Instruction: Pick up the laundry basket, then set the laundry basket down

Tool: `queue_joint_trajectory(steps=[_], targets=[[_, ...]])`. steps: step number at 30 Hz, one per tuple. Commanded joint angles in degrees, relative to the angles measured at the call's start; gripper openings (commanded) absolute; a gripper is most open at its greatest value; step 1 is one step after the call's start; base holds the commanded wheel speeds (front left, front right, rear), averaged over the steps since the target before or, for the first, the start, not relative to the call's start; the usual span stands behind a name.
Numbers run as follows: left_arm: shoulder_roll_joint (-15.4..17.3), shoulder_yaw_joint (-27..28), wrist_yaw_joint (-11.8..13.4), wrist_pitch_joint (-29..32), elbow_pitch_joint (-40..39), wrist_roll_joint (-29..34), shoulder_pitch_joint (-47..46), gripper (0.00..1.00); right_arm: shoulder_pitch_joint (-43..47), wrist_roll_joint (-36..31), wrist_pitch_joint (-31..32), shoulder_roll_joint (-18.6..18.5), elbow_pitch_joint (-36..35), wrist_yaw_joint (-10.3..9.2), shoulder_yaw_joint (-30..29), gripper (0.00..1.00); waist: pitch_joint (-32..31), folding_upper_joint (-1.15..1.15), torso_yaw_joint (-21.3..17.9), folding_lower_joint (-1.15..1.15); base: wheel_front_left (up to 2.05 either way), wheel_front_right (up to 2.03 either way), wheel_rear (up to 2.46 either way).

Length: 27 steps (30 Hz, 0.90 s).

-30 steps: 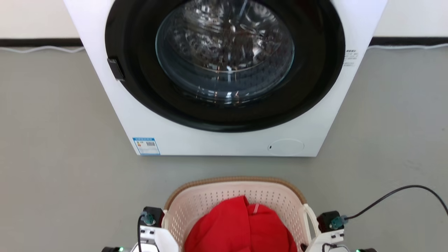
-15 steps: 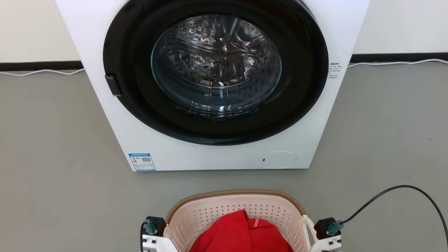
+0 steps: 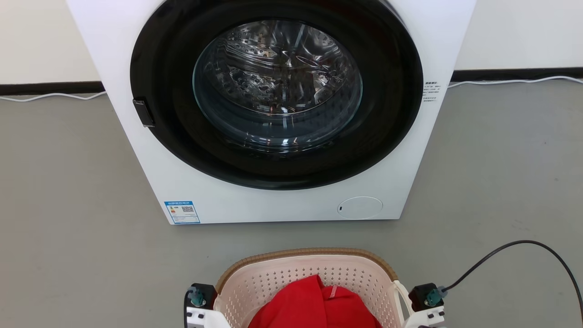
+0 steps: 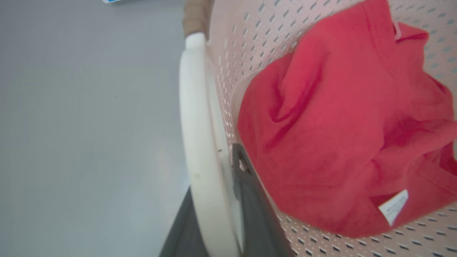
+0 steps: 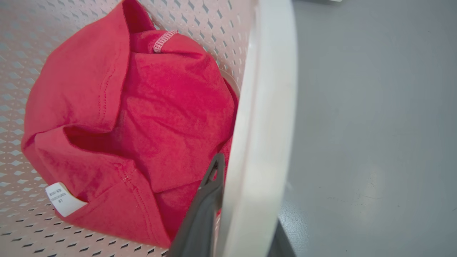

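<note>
The laundry basket [image 3: 291, 269], cream with perforated walls and a brown woven rim, sits at the bottom middle of the head view, with a red garment [image 3: 314, 305] inside. My left gripper [image 4: 214, 175] is shut on the basket's white left handle [image 4: 194, 107], one dark finger inside and one outside. On the other side my right gripper [image 5: 250, 196] is shut on the white right handle [image 5: 266, 89] the same way. Both wrists flank the basket in the head view. Its bottom is hidden, so I cannot tell whether it touches the floor.
A white front-loading washer [image 3: 273, 200] with its round dark door shut stands straight ahead on the grey floor, a short gap beyond the basket. A black cable [image 3: 514, 248] loops over the floor at the right. A white cord [image 3: 501, 82] runs along the back wall.
The whole head picture has shifted: the washer and basket sit lower in it, so the camera moved. Both grippers stay shut on the handles.
</note>
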Motion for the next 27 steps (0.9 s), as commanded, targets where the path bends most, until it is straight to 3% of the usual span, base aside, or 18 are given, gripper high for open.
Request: queue_joint_trajectory(steps=[1, 27], targets=[[0.4, 0.2, -0.3, 0.1, -0.5, -0.4, -1.6, 0.00, -1.9, -0.1, -1.2, 1.1, -2.1, 0.95, 0.9, 0.00, -0.1, 0.00, 0.0, 0.00, 0.00, 0.00, 0.00], [0.4, -3.4, 0.0, -0.5, 0.0, -4.5, -2.6, 0.00, -2.1, 0.3, -2.8, 1.1, -1.6, 0.95, 0.8, 0.00, -0.3, 0.00, 0.5, 0.00, 0.00, 0.00, 0.00]])
